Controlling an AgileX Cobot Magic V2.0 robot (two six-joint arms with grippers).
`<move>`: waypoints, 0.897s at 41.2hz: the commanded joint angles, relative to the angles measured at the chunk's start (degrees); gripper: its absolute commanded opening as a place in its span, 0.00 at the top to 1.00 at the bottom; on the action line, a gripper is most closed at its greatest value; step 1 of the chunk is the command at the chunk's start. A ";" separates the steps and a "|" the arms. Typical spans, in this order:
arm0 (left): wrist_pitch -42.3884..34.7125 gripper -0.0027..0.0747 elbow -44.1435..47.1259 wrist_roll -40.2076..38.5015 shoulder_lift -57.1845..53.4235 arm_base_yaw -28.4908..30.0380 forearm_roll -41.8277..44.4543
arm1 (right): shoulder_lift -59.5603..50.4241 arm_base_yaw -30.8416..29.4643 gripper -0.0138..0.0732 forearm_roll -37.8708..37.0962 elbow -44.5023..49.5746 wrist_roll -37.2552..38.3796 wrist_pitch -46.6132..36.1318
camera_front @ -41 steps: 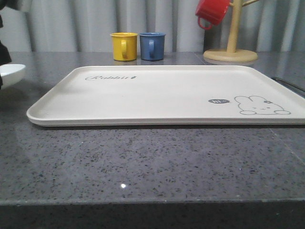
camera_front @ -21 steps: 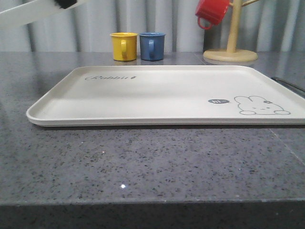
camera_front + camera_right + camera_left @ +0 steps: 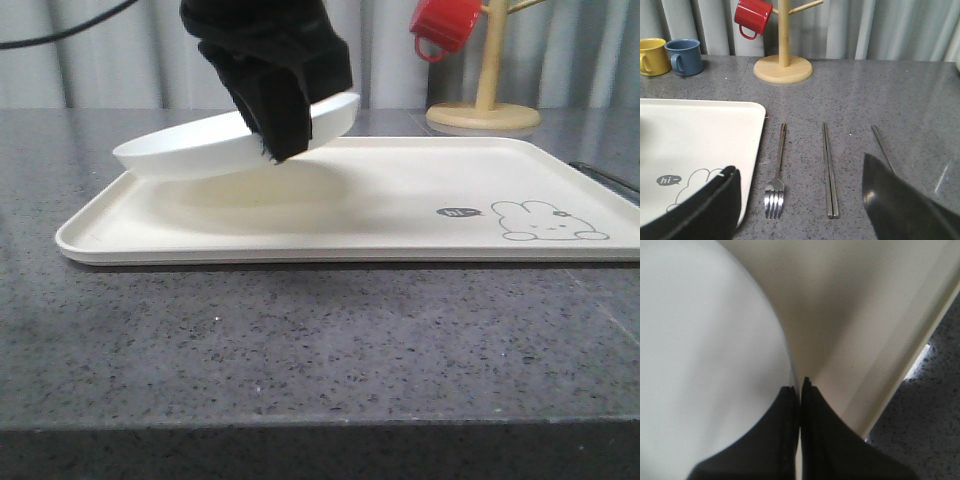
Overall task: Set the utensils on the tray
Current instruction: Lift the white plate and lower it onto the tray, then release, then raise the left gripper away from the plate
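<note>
The left gripper (image 3: pixel 275 125) now holds the white plate (image 3: pixel 200 150), jaws shut tight, over the tray (image 3: pixel 400 200). The right gripper (image 3: pixel 800 200) is wide open, empty, near the fork (image 3: pixel 777 170).

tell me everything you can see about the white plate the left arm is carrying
The white plate is round, plain and glossy, ceramic or plastic by its look, and shallow. The left gripper is shut on its rim, the black fingers pinched tight on the edge. It hangs tilted over the tray's left part, casting a soft shadow there, not resting on it.
</note>
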 commanded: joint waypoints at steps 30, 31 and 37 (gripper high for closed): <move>1.73 0.56 -8.75 -3.00 -3.39 0.74 -1.27 | 0.80 -0.32 0.22 -0.16 -1.86 0.00 -4.92; 1.73 0.60 -8.91 -3.00 -4.07 1.05 -1.17 | 0.80 -0.32 0.22 -0.16 -1.86 0.00 -4.92; 2.22 0.84 -8.89 -3.61 -7.68 5.05 -1.17 | 0.80 -0.32 0.22 -0.16 -1.86 0.00 -4.92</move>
